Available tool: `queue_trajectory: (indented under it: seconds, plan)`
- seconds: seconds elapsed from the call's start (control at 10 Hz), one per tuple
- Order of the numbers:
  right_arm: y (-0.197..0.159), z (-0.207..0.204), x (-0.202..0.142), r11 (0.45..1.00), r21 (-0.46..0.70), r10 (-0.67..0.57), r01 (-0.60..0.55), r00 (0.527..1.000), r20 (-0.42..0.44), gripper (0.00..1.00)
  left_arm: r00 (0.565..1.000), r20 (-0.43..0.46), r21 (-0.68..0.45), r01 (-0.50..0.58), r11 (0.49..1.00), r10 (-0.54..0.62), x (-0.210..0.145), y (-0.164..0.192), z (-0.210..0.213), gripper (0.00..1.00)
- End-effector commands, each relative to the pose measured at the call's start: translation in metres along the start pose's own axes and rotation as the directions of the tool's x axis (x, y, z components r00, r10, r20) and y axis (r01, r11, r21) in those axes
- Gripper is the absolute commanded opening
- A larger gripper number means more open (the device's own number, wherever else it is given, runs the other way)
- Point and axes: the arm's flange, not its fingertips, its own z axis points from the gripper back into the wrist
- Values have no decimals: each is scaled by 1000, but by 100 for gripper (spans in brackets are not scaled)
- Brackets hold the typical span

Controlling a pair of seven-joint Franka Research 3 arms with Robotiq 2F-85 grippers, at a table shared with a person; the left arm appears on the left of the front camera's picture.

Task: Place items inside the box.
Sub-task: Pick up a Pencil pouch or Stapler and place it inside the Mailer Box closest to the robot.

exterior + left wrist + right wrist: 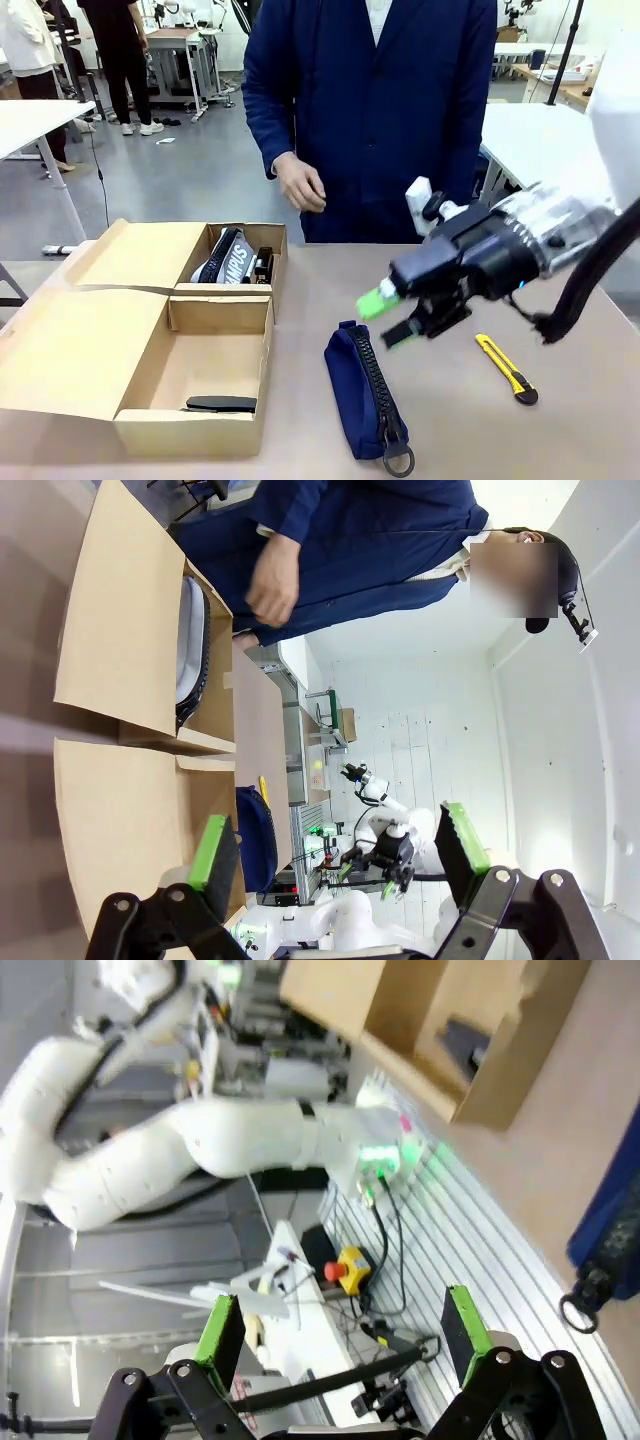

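front view: pouch point(362, 398) lies just beside right gripper point(390, 321).

A person in a navy coat point(380, 100) stood at the beige worktop's point(590, 430) far edge, a white table point(35, 118) beyond.

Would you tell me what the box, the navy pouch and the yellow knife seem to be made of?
Box: brown cardboard, matte, with folded flaps. Zip pouch: navy fabric, probably, soft and sagging. Utility knife: smooth yellow plastic casing, likely.
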Motion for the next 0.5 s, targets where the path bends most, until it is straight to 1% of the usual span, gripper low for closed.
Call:
queue_trajectory:
  seconds: [0.0, 0.1, 0.2, 0.3, 0.4]
  plan:
    - [-18, 48, 8, 995, 94, -48, 39, 995, 93, 100, 1000, 4, -19, 20, 1000, -20, -1, -1, -1, 100]
    - [-33, 81, 1, 989, 140, -76, 56, 987, 142, 100, 1000, 4, -19, 20, 1000, -20, -1, -1, -1, 100]
    - [-53, 120, -15, 975, 214, -87, 54, 985, 148, 100, 1000, 4, -19, 20, 1000, -20, -1, -1, -1, 100]
    - [-79, 161, -40, 958, 277, -121, 72, 980, 161, 100, 1000, 4, -19, 20, 1000, -20, -1, -1, -1, 100]
    - [-113, 208, -73, 936, 348, -153, 58, 956, 252, 100, 1000, 4, -19, 20, 1000, -20, -1, -1, -1, 100]
